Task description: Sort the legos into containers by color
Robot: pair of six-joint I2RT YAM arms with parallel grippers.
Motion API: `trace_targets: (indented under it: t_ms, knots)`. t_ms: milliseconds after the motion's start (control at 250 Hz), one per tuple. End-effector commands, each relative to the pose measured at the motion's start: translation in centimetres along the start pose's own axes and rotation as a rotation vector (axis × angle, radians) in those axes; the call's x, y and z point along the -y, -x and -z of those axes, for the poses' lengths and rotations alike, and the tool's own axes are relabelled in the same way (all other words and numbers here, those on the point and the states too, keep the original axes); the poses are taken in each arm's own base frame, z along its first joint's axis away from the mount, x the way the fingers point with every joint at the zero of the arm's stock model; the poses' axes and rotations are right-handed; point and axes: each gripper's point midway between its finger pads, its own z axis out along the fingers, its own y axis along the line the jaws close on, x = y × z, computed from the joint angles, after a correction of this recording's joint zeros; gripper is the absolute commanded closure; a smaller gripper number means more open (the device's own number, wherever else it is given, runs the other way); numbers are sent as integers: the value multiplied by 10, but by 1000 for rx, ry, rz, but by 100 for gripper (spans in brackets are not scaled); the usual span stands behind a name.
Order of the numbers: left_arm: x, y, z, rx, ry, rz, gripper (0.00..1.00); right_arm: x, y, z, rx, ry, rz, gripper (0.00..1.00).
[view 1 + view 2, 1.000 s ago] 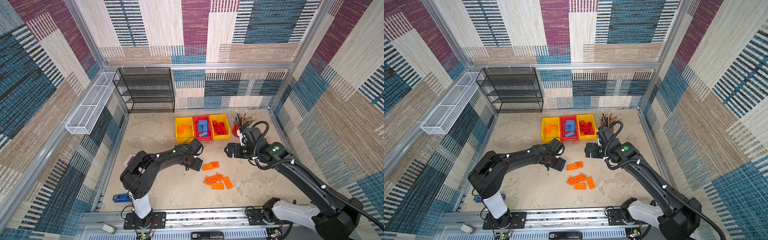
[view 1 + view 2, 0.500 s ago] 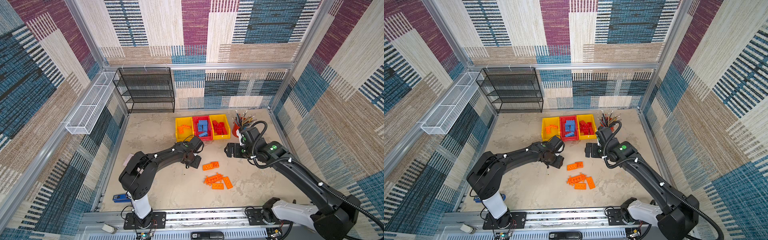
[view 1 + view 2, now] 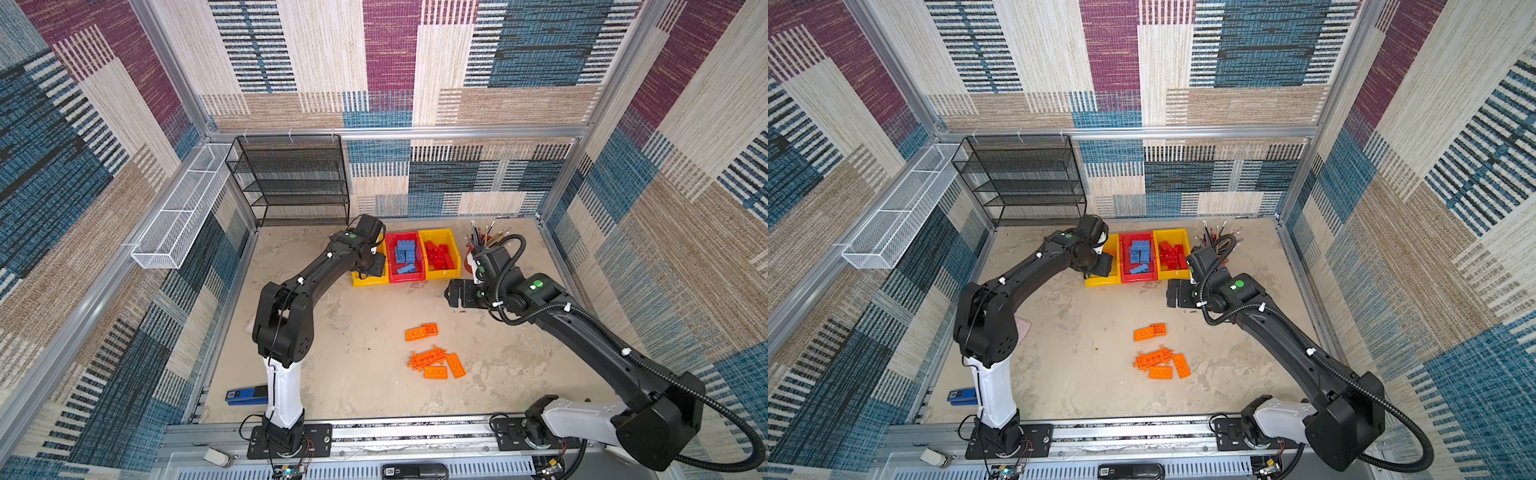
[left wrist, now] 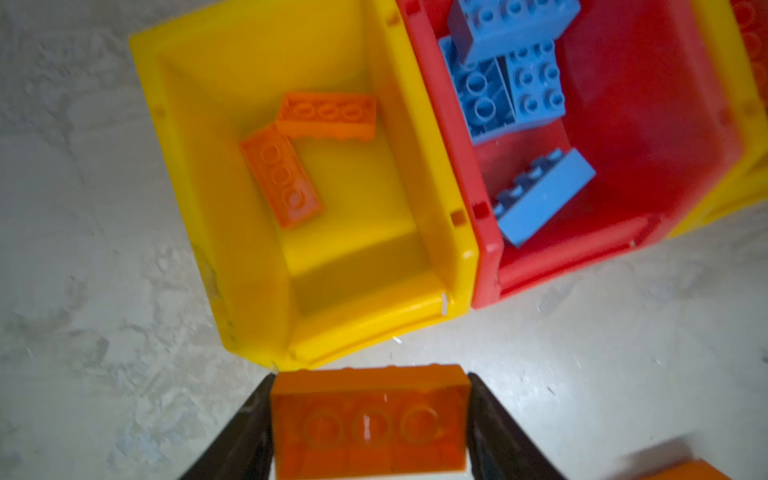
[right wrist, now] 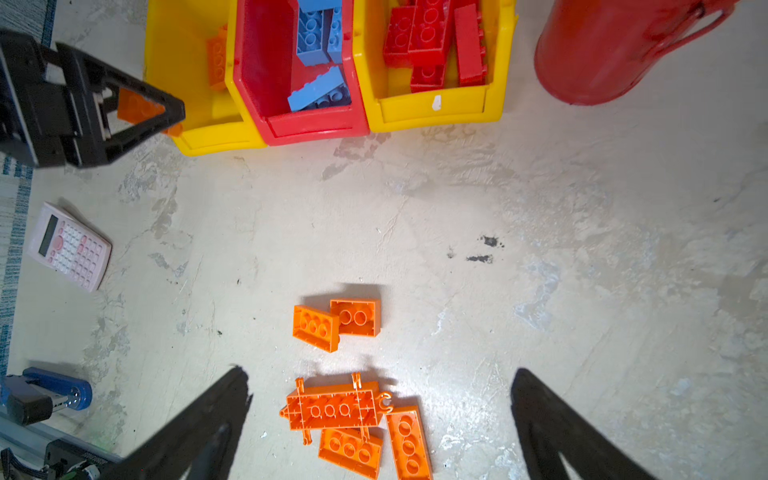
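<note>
Table [image 5: 540, 249]: three containers in a row at the back, side walls touching.
- Left yellow bin [image 4: 249, 266]: two orange bricks [image 4: 328, 114] inside.
- Red bin [image 5: 316, 124]: blue bricks [image 5: 316, 37].
- Right yellow bin [image 5: 415, 114]: red bricks [image 5: 424, 37].

Right gripper [image 5: 378, 370]: jaws wide, nothing between them, above the loose orange legos mid-table.
Left gripper [image 4: 370, 376]: clamped on a held orange brick [image 4: 368, 428], at the front lip of the left yellow bin.

Loose: toothed plate [image 5: 332, 409] with two bricks against it; a brick pair [image 5: 332, 322] nearby.
</note>
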Motion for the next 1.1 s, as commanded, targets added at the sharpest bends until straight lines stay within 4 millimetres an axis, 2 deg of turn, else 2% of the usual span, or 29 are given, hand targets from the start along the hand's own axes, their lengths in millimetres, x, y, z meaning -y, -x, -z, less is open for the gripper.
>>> trace_targets:
  t_ms: [0, 116, 268, 308, 376, 488, 636, 768, 924, 1028, 1096]
  knots:
    - [-4, 15, -10, -25, -1, -51, 39, -7, 16, -3, 45, 17, 6, 1]
    - [-9, 38, -24, -22, 3, -43, 38, -20, 25, -13, 43, 64, 6, 1]
    - [-18, 58, -39, -9, 4, -15, 37, -32, 42, -26, 44, 77, 39, 1]
    - [-19, 62, -42, -6, -3, -10, 32, -35, 48, -29, 44, 73, 52, 1]
    - [-22, 66, -46, -3, -4, -4, 19, -38, 56, -36, 41, 63, 77, 1]
    - [-22, 72, -44, 8, -27, 8, 10, -42, 67, -44, 37, 53, 111, 1]
    - [-20, 73, -27, 24, -45, 34, 9, -47, 73, -52, 23, 62, 124, 1]
    - [-18, 62, -6, 20, -61, 69, 8, -43, 63, -59, -8, 54, 123, 1]
    - [-22, 34, 19, 36, -67, 108, 4, -32, 35, -75, -115, -8, 166, 1]
    - [-25, 7, 37, 48, -70, 132, 0, -39, 14, -82, -172, -26, 220, 1]
    - [-29, -14, 48, 54, -64, 148, 1, -49, -2, -86, -202, -21, 241, 1]
